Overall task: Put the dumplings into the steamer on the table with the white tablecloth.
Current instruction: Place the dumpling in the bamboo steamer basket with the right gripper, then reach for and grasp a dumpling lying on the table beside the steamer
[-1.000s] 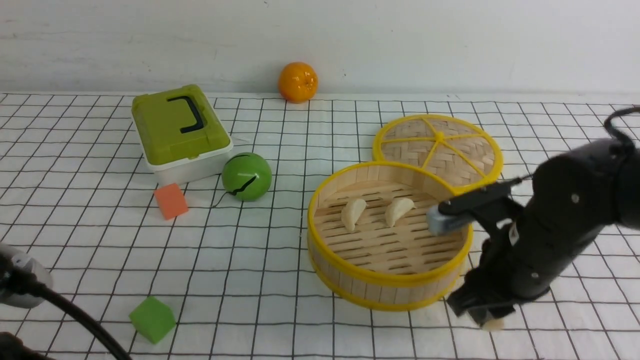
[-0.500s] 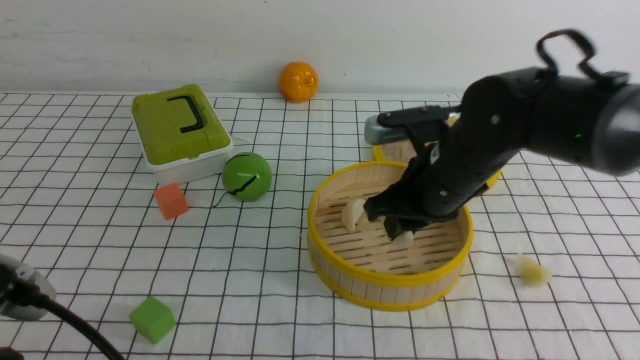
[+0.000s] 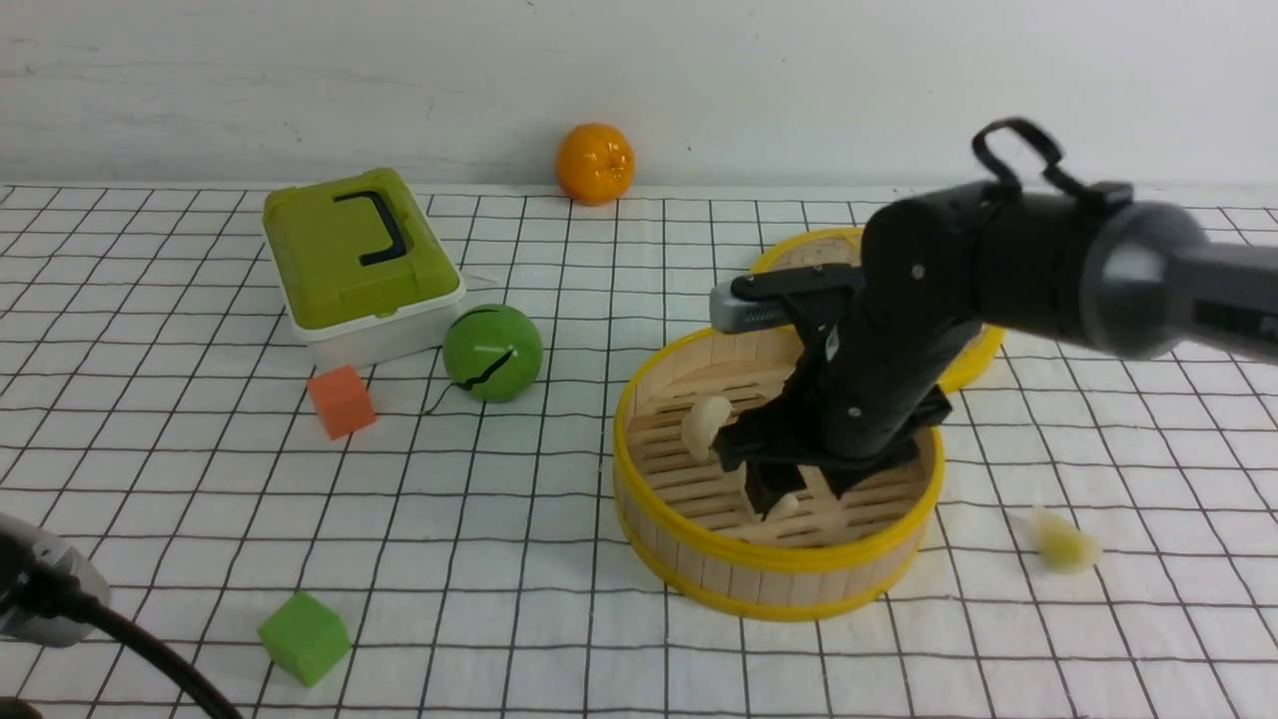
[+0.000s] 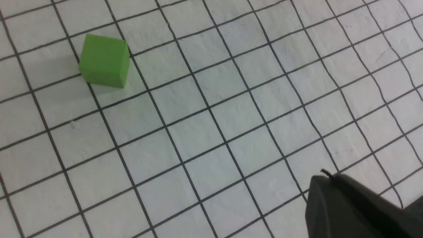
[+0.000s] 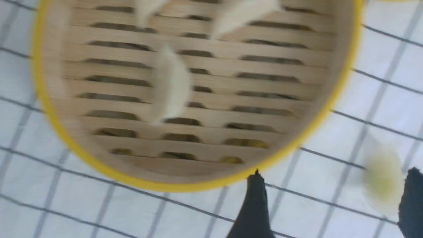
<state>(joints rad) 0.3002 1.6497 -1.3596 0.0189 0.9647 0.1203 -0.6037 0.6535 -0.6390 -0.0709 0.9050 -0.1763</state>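
Count three dumplings point(image 5: 170, 86) on the slats of the steamer point(image 3: 779, 569), one near six o'clock below the right gripper point(image 5: 333, 188). Read those jaws as spread wide, gripping nothing. Sweep sideways above the yellow rim, then head down for the pale green dumpling point(image 3: 1063, 544) on the white tablecloth point(image 3: 499, 559), at the steamer's four o'clock.

Above the steamer point(image 3: 779, 559), the right arm point(image 3: 899, 340) is seen as rounded matte-black housings dotted with small pale screws and joined to a dark grey cylinder point(image 3: 1148, 280). A black cable loop point(image 3: 1008, 126) is carried on top, and a silver-grey block point(image 3: 744, 315) on a black bracket. Far left of the steamer, the left arm's pale grey casing point(image 3: 62, 559) is trailed by a thick black cable point(image 3: 160, 654).
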